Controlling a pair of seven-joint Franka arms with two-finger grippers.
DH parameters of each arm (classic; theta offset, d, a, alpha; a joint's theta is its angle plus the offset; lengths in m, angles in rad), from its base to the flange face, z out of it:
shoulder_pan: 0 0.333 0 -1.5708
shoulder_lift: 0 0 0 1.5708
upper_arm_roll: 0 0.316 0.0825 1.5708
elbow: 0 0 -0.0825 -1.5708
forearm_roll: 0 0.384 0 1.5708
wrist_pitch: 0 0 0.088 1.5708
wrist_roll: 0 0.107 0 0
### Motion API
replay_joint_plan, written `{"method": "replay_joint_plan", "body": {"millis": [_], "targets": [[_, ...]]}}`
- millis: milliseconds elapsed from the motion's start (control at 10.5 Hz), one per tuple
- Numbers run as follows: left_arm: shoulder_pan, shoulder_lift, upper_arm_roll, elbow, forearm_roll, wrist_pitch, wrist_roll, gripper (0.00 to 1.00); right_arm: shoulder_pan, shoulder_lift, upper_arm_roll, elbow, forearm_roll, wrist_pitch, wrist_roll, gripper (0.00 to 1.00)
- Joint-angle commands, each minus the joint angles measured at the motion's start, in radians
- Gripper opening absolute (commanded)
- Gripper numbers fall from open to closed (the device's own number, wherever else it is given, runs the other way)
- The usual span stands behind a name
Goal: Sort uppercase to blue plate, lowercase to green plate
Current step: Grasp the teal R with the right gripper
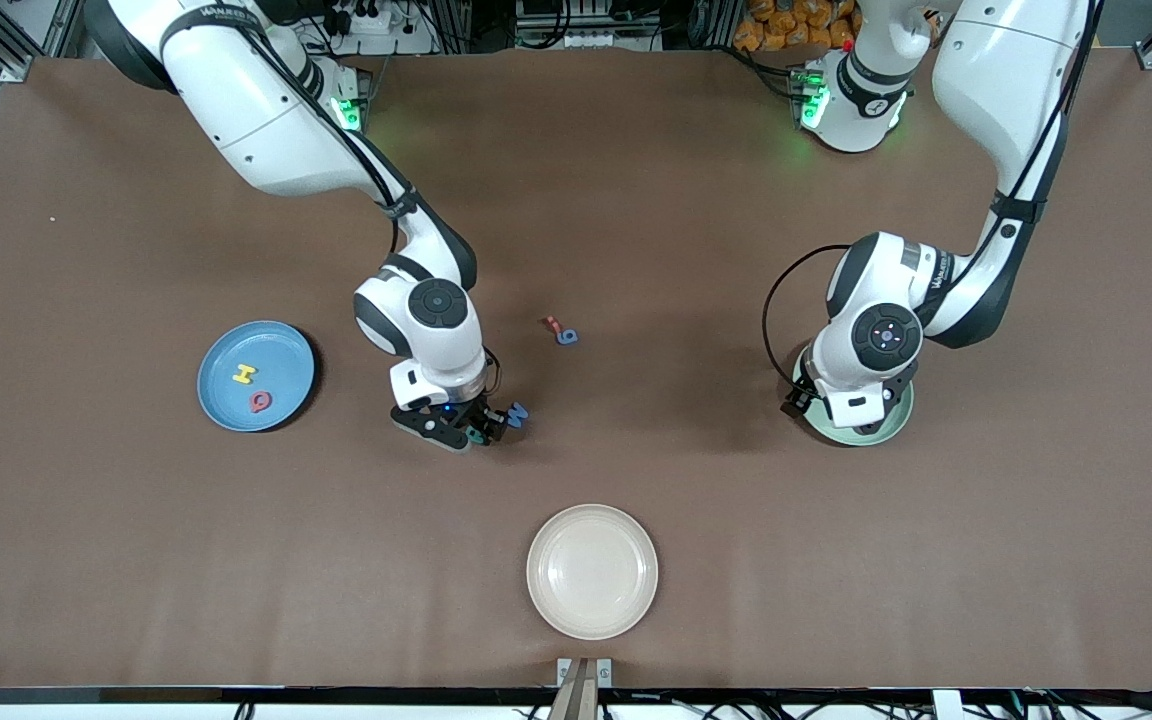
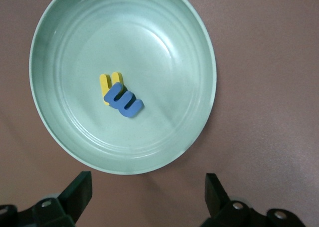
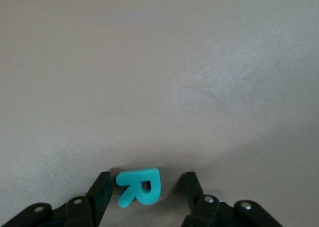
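The teal R (image 3: 140, 187) lies flat on the table between the fingers of my right gripper (image 3: 145, 188), which is open; one finger is close against the letter and the other stands clear of it. In the front view the blue W (image 1: 517, 414) lies just beside that gripper (image 1: 473, 430). The blue plate (image 1: 281, 352) holds the yellow H (image 1: 243, 375) and the red Q (image 1: 261, 401). My left gripper (image 2: 147, 192) hangs open and empty over the green plate (image 2: 149, 37), which holds the blue m (image 2: 124, 101) lying partly on a yellow letter (image 2: 107, 82).
A small red letter (image 1: 550, 322) and the blue g (image 1: 566, 337) lie together mid-table, farther from the front camera than the W. A cream plate (image 1: 591, 570) sits near the front edge. The green plate (image 1: 898, 418) lies toward the left arm's end.
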Motion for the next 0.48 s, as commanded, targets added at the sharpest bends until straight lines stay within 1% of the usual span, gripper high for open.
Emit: {"method": "replay_joint_plan", "body": {"millis": [0, 191, 383], "targets": [[-0.002, -0.014, -0.004, -0.018, 0.012, 0.016, 0.007, 1.0, 0.003, 0.031, 0.006, 0.041, -0.033, -0.014, 0.035, 0.68], [-0.009, -0.012, -0.004, -0.018, 0.012, 0.016, 0.007, 1.0, 0.005, 0.038, 0.006, 0.041, -0.044, -0.014, 0.035, 0.58], [-0.016, -0.012, -0.004, -0.018, 0.012, 0.02, 0.007, 1.0, 0.005, 0.039, 0.006, 0.041, -0.06, -0.014, 0.035, 0.53]]}}
